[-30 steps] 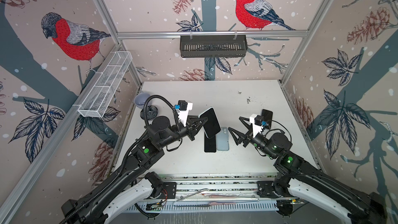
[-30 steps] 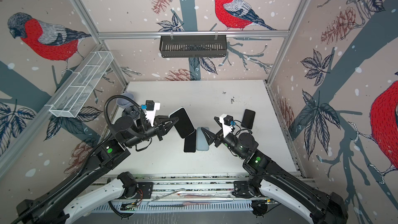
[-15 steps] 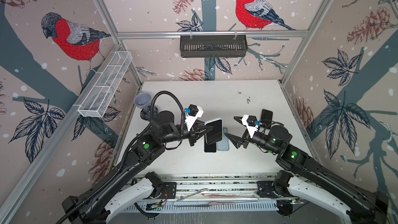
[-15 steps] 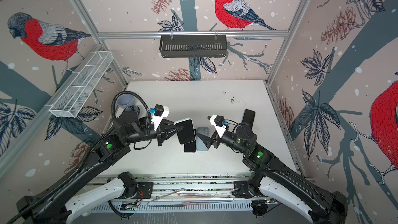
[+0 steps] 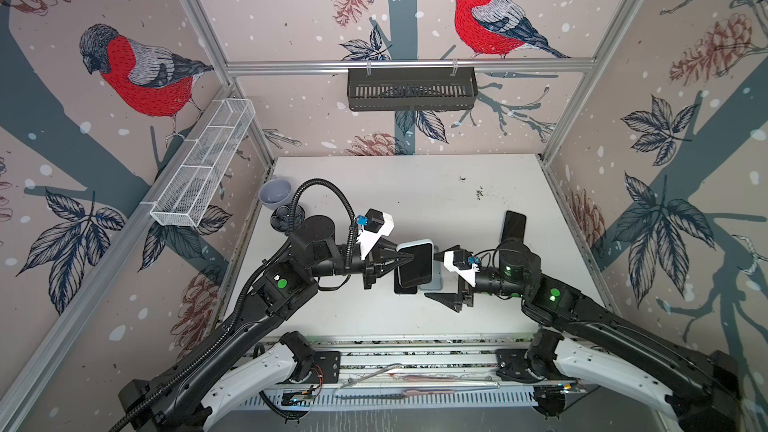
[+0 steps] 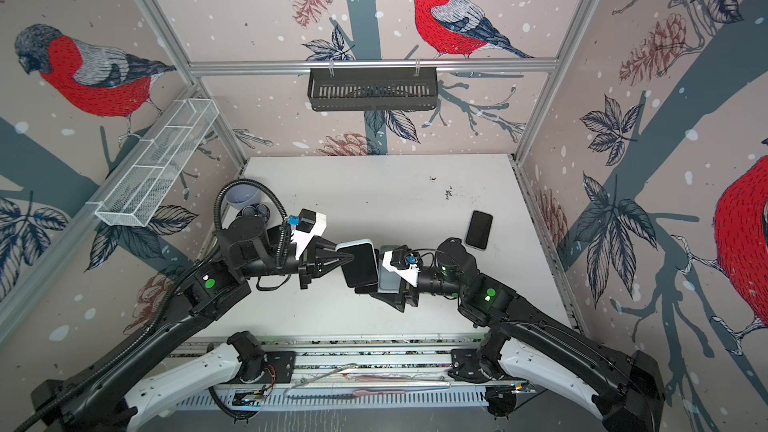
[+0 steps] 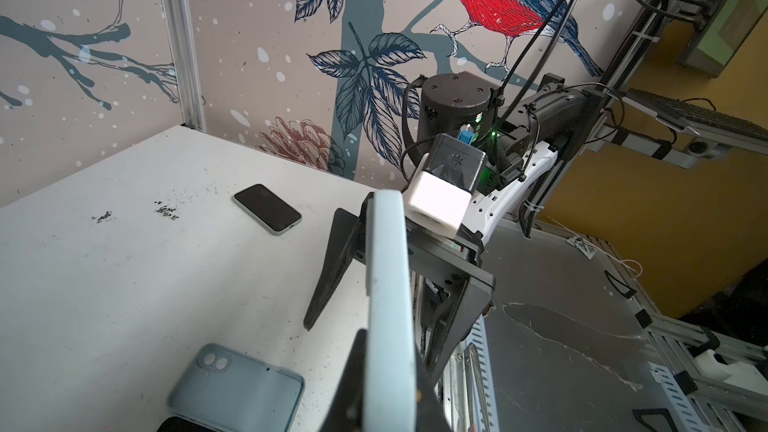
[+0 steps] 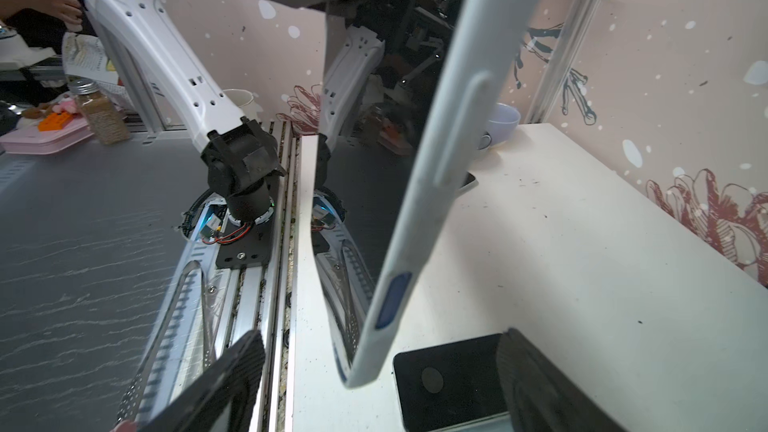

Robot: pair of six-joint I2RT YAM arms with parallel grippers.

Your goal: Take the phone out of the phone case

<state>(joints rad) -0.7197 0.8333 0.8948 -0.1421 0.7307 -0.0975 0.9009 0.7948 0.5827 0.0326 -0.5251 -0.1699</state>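
The phone (image 5: 412, 270), black screen showing, sits in a pale blue phone case (image 5: 415, 243) and hangs edge-on above the middle of the table. My left gripper (image 5: 405, 259) (image 6: 350, 258) is shut on the case (image 7: 388, 284), one finger (image 7: 353, 380) on each face. My right gripper (image 5: 440, 276) (image 6: 384, 275) stands open at the opposite edge. In the right wrist view its fingers (image 8: 208, 388) straddle the case's lower corner (image 8: 365, 367) without touching it; the screen (image 8: 374, 180) faces left of the case edge.
Under the held phone lie a black phone (image 5: 404, 289) (image 8: 444, 384) and an empty pale blue phone case. Another black phone (image 5: 513, 226) lies at the right. A lilac bowl (image 5: 274, 192) stands at the back left; a black basket (image 5: 411, 89) and wire rack (image 5: 203, 168) hang on the walls.
My left gripper carried the cased phone toward the front and turned it edge-on. My right gripper moved in around its far edge and its jaws narrowed slightly.
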